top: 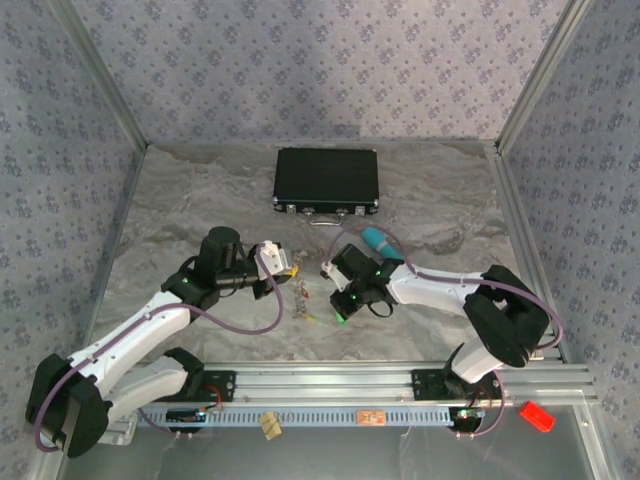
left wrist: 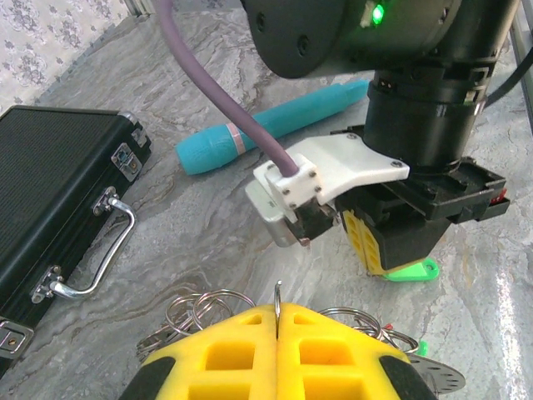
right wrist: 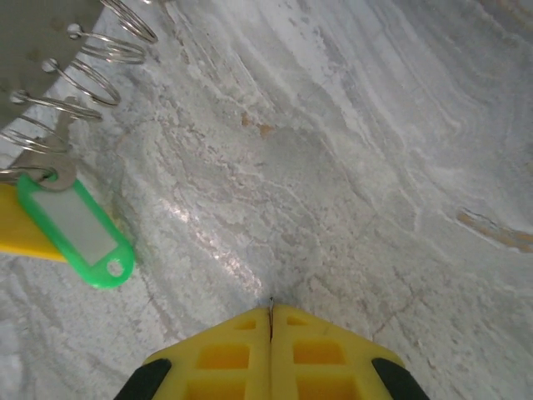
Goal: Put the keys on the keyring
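Observation:
My left gripper is shut on the keyring, a thin metal loop standing edge-on between its yellow fingers. More wire loops fan out on both sides of it. The keys hang in the air between the two grippers. One has a green plastic tag hanging from a coil of rings. My right gripper hovers low over a green-tagged key, shut, with a tiny metal tip poking from the seam of its pads. In the top view my left gripper and right gripper face each other closely.
A black case with a metal handle lies at the back. A teal cylinder rests behind the right gripper. A red block sits beyond the front rail at the right. Metal frame posts border the table.

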`<action>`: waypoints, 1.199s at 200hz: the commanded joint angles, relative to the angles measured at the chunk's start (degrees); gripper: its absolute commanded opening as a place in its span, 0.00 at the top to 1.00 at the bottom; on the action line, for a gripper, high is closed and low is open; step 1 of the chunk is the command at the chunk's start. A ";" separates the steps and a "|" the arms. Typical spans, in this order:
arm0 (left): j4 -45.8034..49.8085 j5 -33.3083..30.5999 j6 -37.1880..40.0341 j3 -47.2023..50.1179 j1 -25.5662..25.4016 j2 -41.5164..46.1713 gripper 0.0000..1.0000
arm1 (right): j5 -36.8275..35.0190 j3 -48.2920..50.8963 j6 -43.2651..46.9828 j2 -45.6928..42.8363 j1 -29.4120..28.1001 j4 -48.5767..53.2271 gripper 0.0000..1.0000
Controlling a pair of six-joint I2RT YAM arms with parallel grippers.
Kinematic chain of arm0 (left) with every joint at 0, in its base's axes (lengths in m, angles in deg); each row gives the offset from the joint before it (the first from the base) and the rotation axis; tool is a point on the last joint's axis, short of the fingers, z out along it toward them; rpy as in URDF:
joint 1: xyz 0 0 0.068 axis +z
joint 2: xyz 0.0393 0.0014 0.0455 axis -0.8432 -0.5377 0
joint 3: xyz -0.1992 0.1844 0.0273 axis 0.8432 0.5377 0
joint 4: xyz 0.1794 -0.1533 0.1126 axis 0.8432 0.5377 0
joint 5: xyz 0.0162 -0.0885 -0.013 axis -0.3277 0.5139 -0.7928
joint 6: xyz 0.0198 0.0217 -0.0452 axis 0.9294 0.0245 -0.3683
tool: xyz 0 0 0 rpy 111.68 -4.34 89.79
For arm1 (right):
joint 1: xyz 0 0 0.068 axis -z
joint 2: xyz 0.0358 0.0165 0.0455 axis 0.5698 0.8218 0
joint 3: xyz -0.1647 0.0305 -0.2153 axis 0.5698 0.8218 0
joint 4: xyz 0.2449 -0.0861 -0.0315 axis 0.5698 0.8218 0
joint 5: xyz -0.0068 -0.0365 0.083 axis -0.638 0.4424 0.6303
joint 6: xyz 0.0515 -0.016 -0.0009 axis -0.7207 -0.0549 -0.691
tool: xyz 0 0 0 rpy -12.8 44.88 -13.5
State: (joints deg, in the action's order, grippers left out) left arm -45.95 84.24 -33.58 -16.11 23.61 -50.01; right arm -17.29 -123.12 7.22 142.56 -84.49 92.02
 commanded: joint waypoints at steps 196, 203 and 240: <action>0.65 -0.11 2.30 -1.32 -0.24 0.48 1.00 | 1.25 -21.63 0.08 17.37 4.90 29.68 0.79; 0.56 -0.13 2.30 -1.32 -0.29 0.41 1.00 | 1.33 -21.28 -0.19 16.68 4.93 28.90 0.75; 0.20 0.11 2.21 -1.23 -0.23 0.22 1.00 | 1.53 -14.69 -2.46 11.91 5.09 24.05 0.67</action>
State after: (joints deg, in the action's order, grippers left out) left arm -44.33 83.39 -32.53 -16.11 23.61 -50.01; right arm -15.81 -141.22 6.61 158.74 -79.82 118.43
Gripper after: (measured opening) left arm 0.044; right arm 0.314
